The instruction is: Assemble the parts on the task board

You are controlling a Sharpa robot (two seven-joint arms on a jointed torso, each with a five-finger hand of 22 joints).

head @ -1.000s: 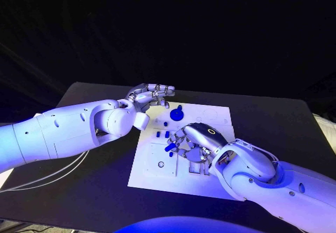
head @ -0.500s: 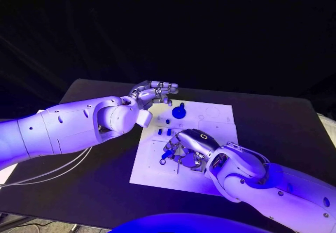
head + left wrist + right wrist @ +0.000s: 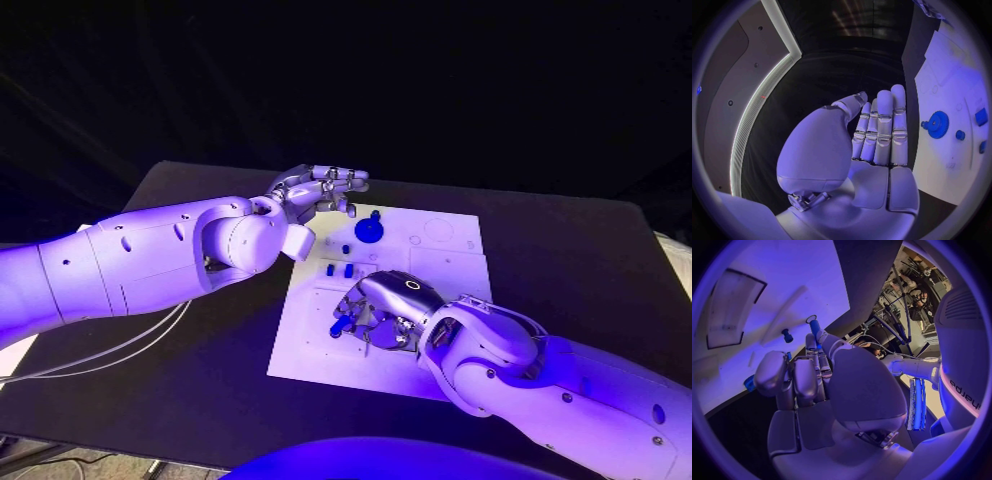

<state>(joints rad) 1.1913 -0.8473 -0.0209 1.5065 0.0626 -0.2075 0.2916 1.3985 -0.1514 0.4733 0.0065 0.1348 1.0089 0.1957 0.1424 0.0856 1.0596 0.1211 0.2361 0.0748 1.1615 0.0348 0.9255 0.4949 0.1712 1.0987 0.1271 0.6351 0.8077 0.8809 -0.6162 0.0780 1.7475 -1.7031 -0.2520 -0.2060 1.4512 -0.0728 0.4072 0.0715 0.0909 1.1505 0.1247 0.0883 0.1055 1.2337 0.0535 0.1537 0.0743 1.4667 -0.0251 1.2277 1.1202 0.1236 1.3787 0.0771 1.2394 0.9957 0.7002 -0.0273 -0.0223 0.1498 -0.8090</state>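
Observation:
The white task board (image 3: 447,262) lies in the middle of the black table. My right hand (image 3: 381,306) is low over the board's near left part, fingers curled down, and pinches a slim blue peg (image 3: 815,328) between thumb and fingertips; the peg's blue shows under the hand (image 3: 342,322). A blue gear (image 3: 368,232) stands on the far part of the board, with three small blue pieces (image 3: 338,269) nearer. My left hand (image 3: 322,187) hovers over the board's far left corner, fingers straight and together (image 3: 879,131), holding nothing. The gear (image 3: 937,124) is beside that hand.
Beside the held peg a small dark peg (image 3: 787,335) stands on the board (image 3: 773,275), with a rectangular recess (image 3: 732,305) further off. Black table (image 3: 577,260) surrounds the board on all sides. White cables (image 3: 101,365) hang off the table's left edge.
My right hand has slid toward the board's near left side with the blue peg. The left hand has hardly moved.

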